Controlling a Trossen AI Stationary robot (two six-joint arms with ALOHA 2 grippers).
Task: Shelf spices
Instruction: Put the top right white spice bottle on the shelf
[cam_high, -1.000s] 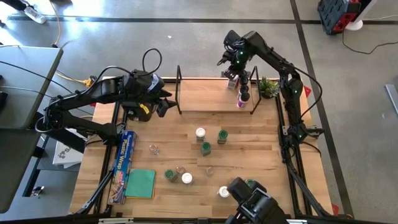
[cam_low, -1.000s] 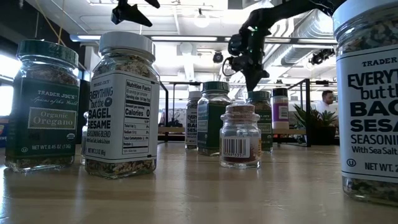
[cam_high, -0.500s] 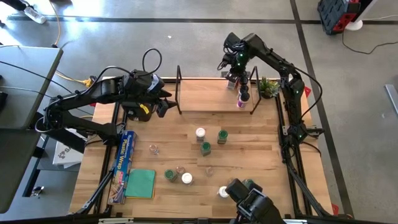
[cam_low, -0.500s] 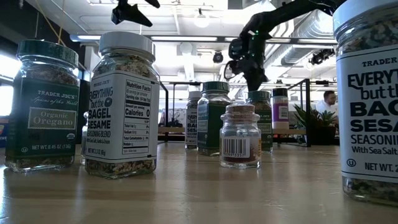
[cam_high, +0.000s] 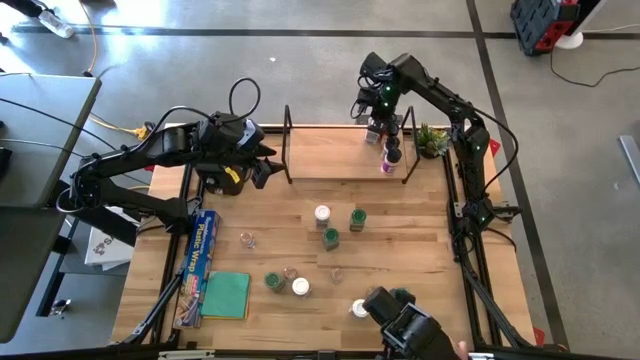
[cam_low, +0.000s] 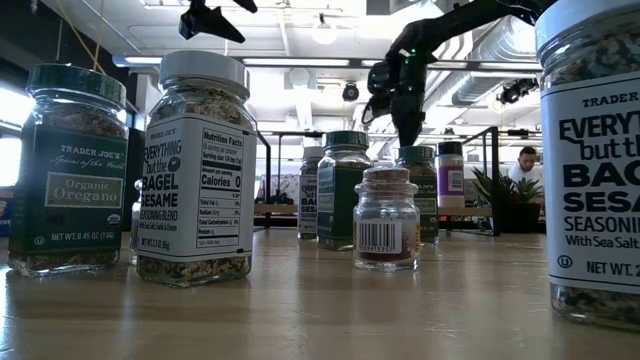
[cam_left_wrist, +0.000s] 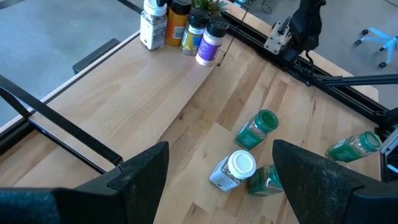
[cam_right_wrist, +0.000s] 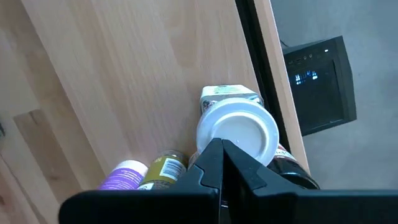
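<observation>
- Light wood: the shelf board is sitting at the 12 o'clock edge of the table, its thin black end frames standing at each side.
- Right gripper is hovering over the shelf's 3 o'clock end, above a row of jars; fingers are pressed together with nothing between them, as the right wrist view shows.
- Directly below those closed fingers a white-lidded jar is standing on the board; a purple-labelled jar and a yellow-labelled jar are standing near it in the row.
- In the left wrist view the same shelf row is reading as four jars touching side by side at the board's far end.
- Left gripper is hanging just off the shelf's 9 o'clock end frame, fingers spread wide, gripping nothing; fingers.
- Loose spices are remaining on the table at centre: a white-lidded one and two green-lidded ones are clustering together.
- More jars are sitting toward 6 o'clock: a green lid, a white lid, another white lid.
- Low view: an oregano jar and a bagel sesame jar are standing upright, close to the camera.
- A blue box and a green cloth are lying at the table's 8 o'clock side.
- A small potted plant is standing just off the shelf's 3 o'clock end.
</observation>
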